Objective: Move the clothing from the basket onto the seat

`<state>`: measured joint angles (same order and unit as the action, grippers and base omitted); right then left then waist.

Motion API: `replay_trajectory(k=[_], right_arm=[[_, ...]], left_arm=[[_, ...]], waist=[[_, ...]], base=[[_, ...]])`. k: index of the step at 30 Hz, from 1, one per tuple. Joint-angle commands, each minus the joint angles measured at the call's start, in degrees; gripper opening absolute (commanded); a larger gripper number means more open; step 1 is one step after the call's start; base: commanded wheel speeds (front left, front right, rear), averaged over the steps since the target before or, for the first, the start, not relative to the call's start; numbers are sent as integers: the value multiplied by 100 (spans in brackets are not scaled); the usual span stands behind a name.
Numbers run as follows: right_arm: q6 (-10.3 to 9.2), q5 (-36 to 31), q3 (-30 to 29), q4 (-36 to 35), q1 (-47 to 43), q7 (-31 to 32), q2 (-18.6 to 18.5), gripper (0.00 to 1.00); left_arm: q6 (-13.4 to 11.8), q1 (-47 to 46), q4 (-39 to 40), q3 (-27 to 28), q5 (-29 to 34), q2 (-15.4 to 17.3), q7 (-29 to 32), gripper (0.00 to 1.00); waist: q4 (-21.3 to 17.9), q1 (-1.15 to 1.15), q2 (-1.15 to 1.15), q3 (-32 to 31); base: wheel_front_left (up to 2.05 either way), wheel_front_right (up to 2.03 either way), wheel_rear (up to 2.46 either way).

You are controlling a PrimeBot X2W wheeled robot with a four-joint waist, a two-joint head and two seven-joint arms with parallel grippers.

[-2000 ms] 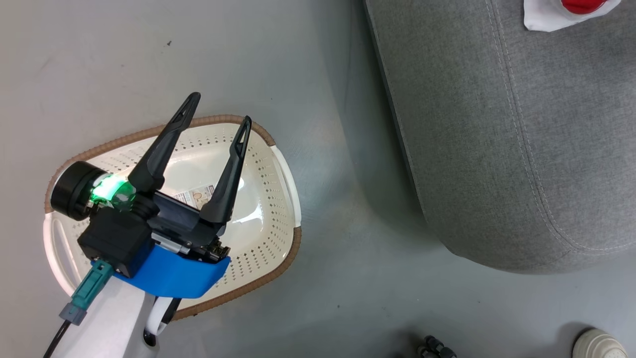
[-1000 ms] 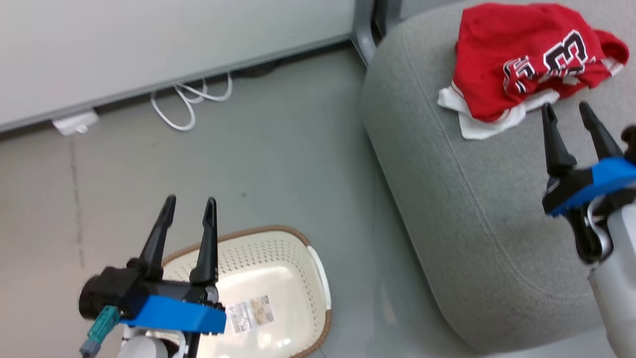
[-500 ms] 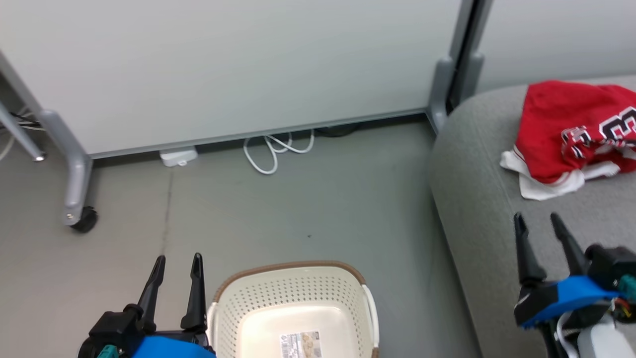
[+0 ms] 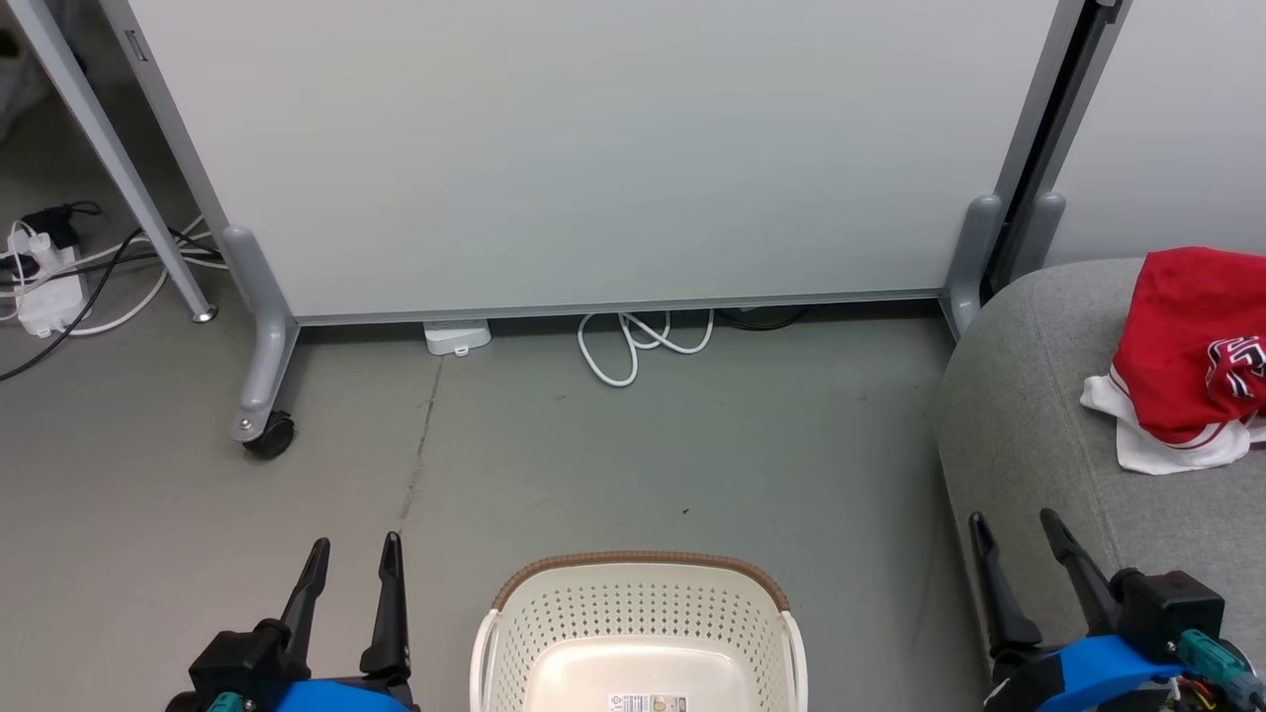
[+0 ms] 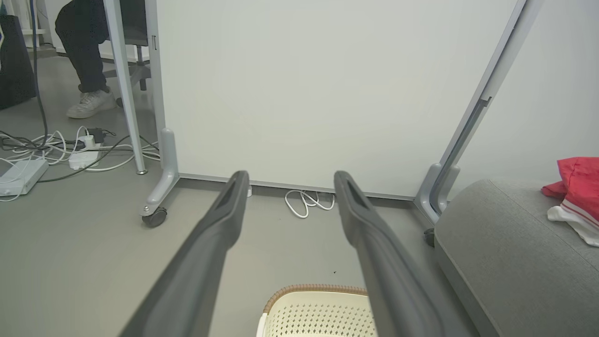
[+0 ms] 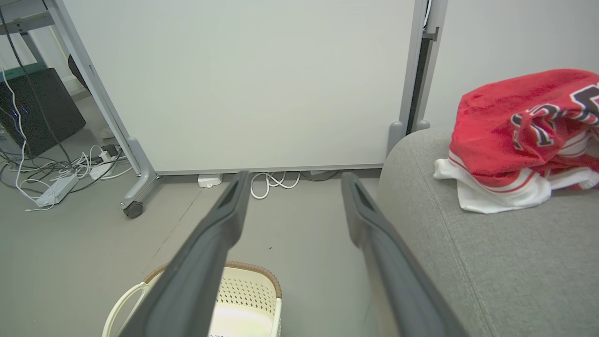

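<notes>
The red and white clothing (image 4: 1187, 361) (image 6: 524, 135) (image 5: 578, 196) lies bunched on the grey seat (image 4: 1029, 435) (image 6: 491, 262) (image 5: 505, 252) at the right. On the floor at the bottom centre stands the cream basket (image 4: 638, 618) (image 5: 318, 311) (image 6: 248, 299) with a brown rim; only a label shows on its bottom. My left gripper (image 4: 352, 554) (image 5: 288, 180) is open and empty, left of the basket. Beside the seat's front corner my right gripper (image 4: 1014, 529) (image 6: 292, 180) is open with nothing between its fingers.
A white partition panel (image 4: 593, 148) on grey wheeled feet (image 4: 259, 396) stands ahead. White cable loops (image 4: 643, 341) lie at its base, and a power strip with cables (image 4: 45, 287) at far left. A person's leg and shoe (image 5: 89, 100) show behind the panel.
The head camera has tilted up and away from the basket, so the panel and floor fill the picture. Both grippers have risen, still open and empty.
</notes>
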<state>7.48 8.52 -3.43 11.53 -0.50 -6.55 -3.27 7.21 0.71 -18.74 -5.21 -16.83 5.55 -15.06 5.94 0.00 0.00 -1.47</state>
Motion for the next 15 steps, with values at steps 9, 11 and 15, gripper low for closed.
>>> replay_trajectory(k=[9, 11, 15], right_arm=[[3, -37, 83, -57, -79, 61, 40, 100], [3, 3, 104, -51, -88, 62, 42, 100], [3, 88, 146, -17, -92, 59, 43, 100]], left_arm=[[43, -116, -87, -30, -41, 21, -16, 100], [43, -120, -94, -40, -57, 24, -17, 100], [43, -101, -107, -65, -87, 50, -17, 100]], waist=[[0, 0, 0, 13], [-3, 0, 0, 24], [-8, 0, 0, 42]], base=[[0, 0, 0], [0, 0, 0], [0, 0, 0]])
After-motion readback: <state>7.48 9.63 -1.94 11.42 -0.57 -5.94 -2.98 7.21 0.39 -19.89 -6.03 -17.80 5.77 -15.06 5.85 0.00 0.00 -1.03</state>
